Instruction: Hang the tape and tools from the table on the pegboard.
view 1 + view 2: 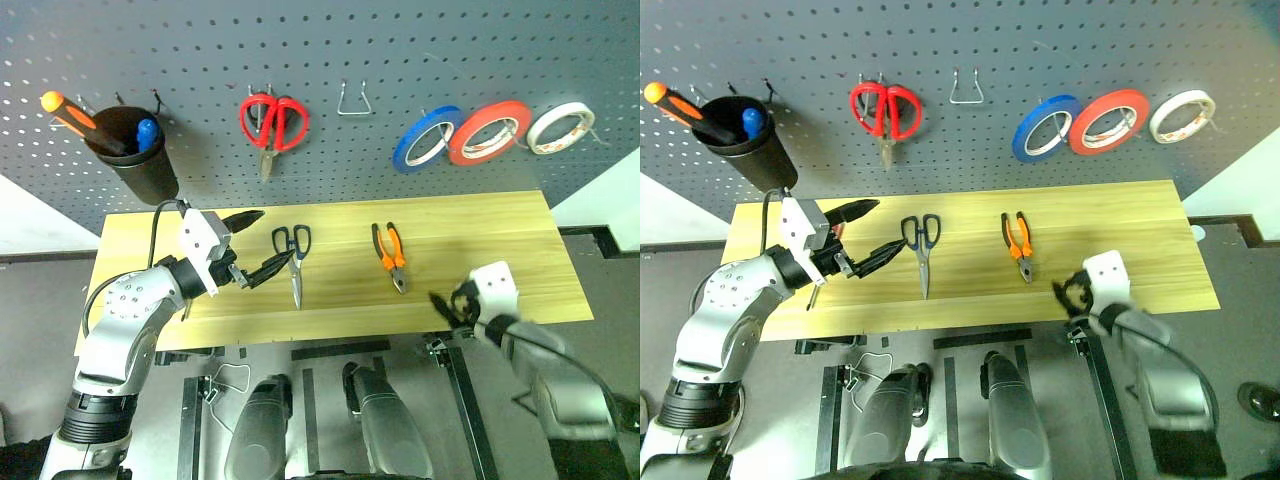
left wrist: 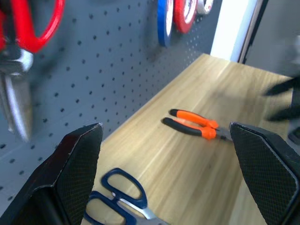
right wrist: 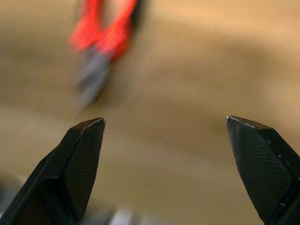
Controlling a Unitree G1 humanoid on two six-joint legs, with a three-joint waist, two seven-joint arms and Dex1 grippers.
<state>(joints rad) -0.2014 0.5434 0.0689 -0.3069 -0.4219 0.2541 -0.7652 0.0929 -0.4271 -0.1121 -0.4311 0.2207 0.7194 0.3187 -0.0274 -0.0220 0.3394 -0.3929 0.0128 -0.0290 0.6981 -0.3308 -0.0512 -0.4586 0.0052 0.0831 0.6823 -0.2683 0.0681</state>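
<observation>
We see the red tape point(image 1: 489, 132) already hanging on the pegboard point(image 1: 400, 50), between a blue roll point(image 1: 427, 137) and a white roll point(image 1: 560, 127). The pliers point(image 1: 390, 255) and dark-handled scissors point(image 1: 293, 256) lie mid-counter point(image 1: 480, 230). Our left claw point(image 1: 252, 244) gapes wide beside the scissors; our right claw point(image 3: 173, 159) stands wide and empty at the counter's near edge.
</observation>
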